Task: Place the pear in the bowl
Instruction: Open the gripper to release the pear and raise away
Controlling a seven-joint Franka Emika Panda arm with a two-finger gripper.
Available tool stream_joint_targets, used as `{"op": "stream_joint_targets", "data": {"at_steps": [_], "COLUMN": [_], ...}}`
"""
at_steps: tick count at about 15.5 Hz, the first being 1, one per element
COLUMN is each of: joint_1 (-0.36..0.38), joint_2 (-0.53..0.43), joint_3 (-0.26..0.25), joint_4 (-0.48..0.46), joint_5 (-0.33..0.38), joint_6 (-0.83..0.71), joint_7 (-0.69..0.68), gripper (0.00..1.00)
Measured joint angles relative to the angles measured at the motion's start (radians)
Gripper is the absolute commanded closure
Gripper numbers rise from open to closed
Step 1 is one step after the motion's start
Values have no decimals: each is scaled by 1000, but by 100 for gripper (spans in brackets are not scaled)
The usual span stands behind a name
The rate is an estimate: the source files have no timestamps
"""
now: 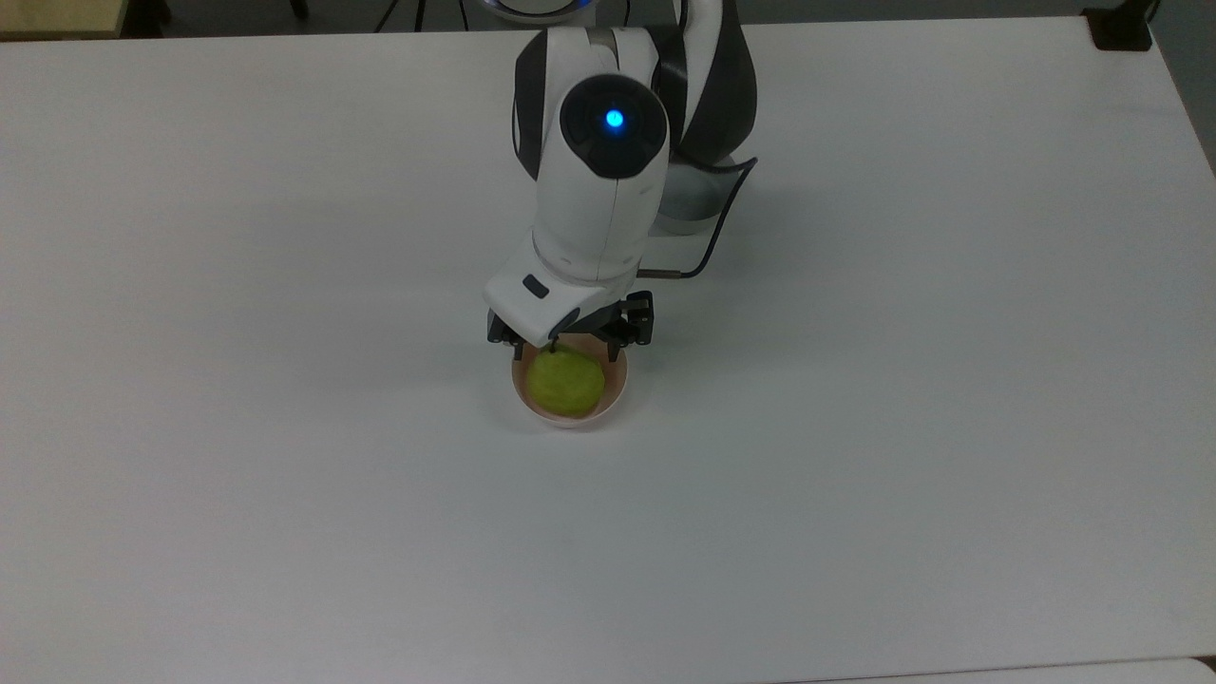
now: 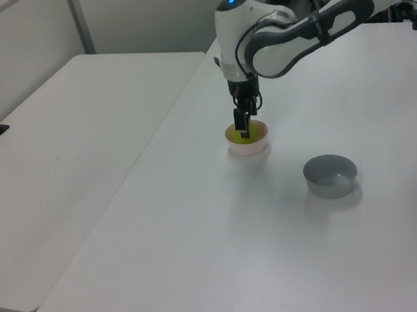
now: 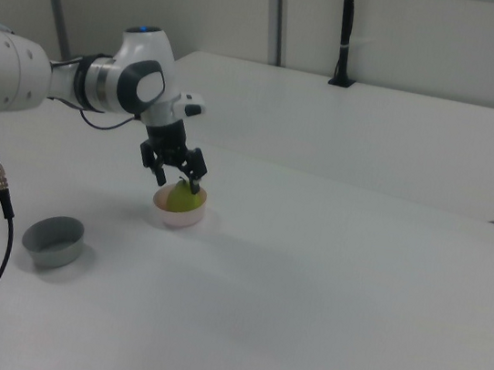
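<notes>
pear (image 1: 565,381) sits inside the pink bowl (image 1: 611,403) around the middle of the white desk (image 1: 285,475), with the hand (image 1: 570,344) just above it, fingers spread and off the fruit, grey bowl (image 2: 330,175) well apart

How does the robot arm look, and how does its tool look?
The arm has glossy white rounded shells with dark grey joint sections. A round black cap on it carries a small blue light. A thin black cable loops beside it. The tool is black, with two short fingers.
</notes>
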Motion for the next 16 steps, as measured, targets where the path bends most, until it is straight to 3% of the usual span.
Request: {"op": "stream_joint_targets", "data": {"at_steps": [5,9,16], "joint_1": [-20,-77,-270], "joint_2": [-145,-282,-466], "joint_3": [-6,-5,125], "joint_4": [-48,-106,-243], "joint_5": [0,-4,-76], "joint_6": [-33,-181,-259], "joint_7": [0,-1,-12], "gripper": [0,0,0]}}
